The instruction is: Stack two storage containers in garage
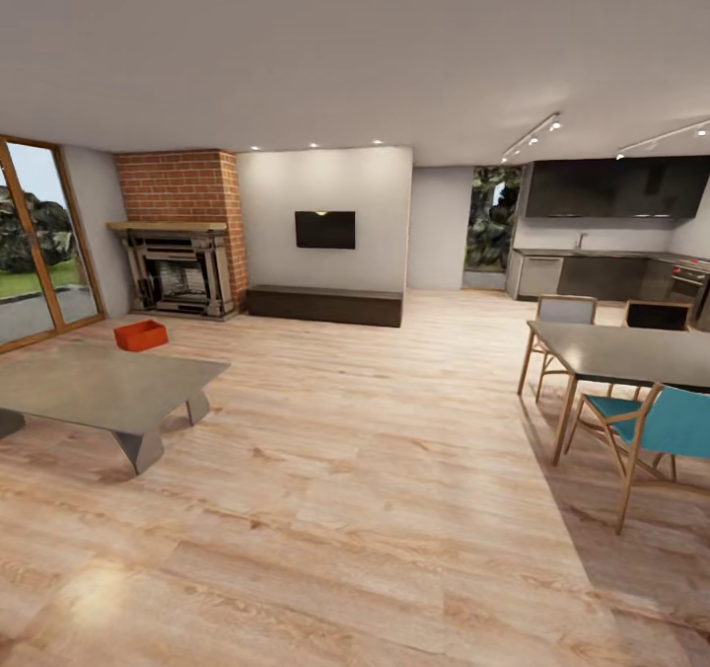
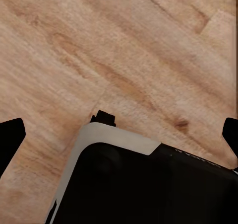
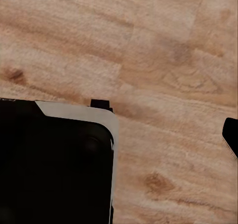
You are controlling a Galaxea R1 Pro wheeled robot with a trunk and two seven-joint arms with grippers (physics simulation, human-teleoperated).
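Living room with light wood plank floor [image 1: 375, 509] everywhere. One orange-red storage container [image 1: 140, 334] sits on the planks near the brick fireplace [image 1: 182, 243], just behind the grey low table [image 1: 99, 391]. Left gripper [image 2: 119, 129] hangs over the planks, jaws wide with nothing between; right gripper's [image 3: 231, 137] can't tell.

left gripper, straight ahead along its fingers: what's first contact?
Probably the wood plank floor. The left gripper points down at it with nothing between its dark fingertips; the robot's own base sits just beside that line. Depth unclear.
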